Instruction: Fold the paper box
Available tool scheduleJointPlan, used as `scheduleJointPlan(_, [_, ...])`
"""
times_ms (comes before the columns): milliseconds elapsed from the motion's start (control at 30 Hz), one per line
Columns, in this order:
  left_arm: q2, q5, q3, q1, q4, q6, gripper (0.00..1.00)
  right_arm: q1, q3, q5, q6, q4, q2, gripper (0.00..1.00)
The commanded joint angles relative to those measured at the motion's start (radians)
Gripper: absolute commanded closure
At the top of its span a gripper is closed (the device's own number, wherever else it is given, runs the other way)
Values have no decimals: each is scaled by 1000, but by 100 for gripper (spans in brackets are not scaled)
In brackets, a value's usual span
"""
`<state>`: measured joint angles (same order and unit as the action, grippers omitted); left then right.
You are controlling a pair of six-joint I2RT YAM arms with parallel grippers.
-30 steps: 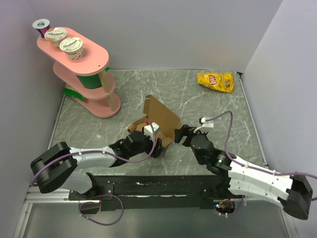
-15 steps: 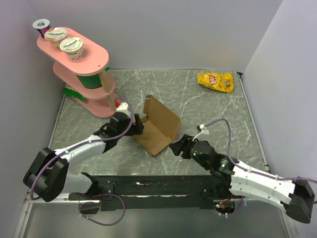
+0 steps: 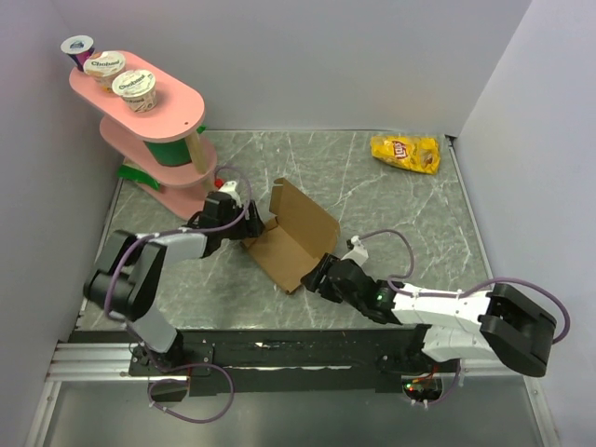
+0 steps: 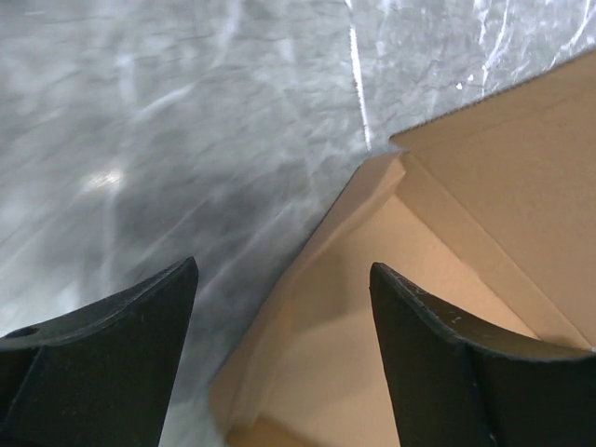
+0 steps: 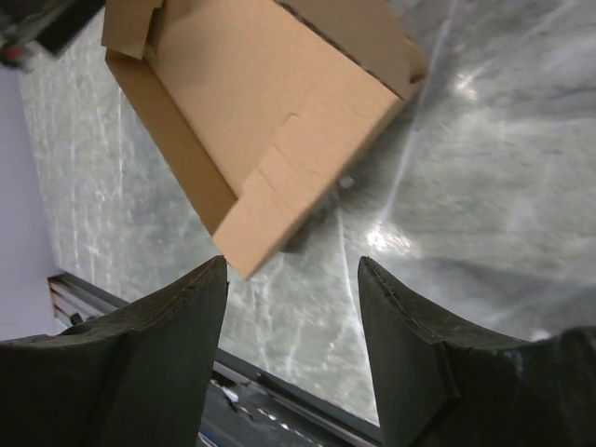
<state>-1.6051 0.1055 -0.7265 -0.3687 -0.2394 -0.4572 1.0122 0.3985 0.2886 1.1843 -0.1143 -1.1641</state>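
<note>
Top external view: grey, marble-veined table (image 3: 424, 219), glossy, with white streaks. The paper box (image 3: 296, 237) sits near the middle of it, a little left of centre, between the two grippers. Material is plain brown corrugated cardboard, matte and unprinted, with crisp creases. Its shape is a shallow open tray with low raised walls and a broad lid panel tilted up along the far-right side. The long axis runs diagonally, from far-left to near-right; the open face looks up and toward the near-left. One blunt corner points at the near edge. Left gripper (image 3: 250, 226) is low at the box's far-left end, fingers spread. Left wrist view shows a cardboard wall and a folded corner tab between the black, smooth, wedge-shaped fingers (image 4: 121, 345), with neither finger pressing on it. Right gripper (image 3: 315, 277) is at the near-right corner, also spread. Right wrist view has the box's near corner just ahead of its fingertips; contact cannot be judged, and nothing is clamped. Far-left: a pink tiered stand (image 3: 172, 107) with rounded shelves, carrying foil-lidded yogurt cups (image 3: 110, 65). Far-right: a crinkled yellow chip bag (image 3: 405, 154), well apart from the box.
</note>
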Motion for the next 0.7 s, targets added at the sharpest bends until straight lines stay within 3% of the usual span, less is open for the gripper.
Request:
scheduleJointPlan(0, [-87, 125, -67, 2, -90, 8, 21, 5, 56, 41, 31, -7, -42, 32])
scheduleJointPlan(233, [3, 200, 90, -9, -195, -83, 24, -20, 42, 78, 44, 103, -8, 30])
scheduleJointPlan(367, [72, 186, 200, -74, -242, -150, 23, -41, -4, 103, 52, 182, 63, 30])
scheduleJointPlan(667, [241, 70, 320, -243, -221, -293, 21, -231, -104, 34, -136, 313, 380, 37])
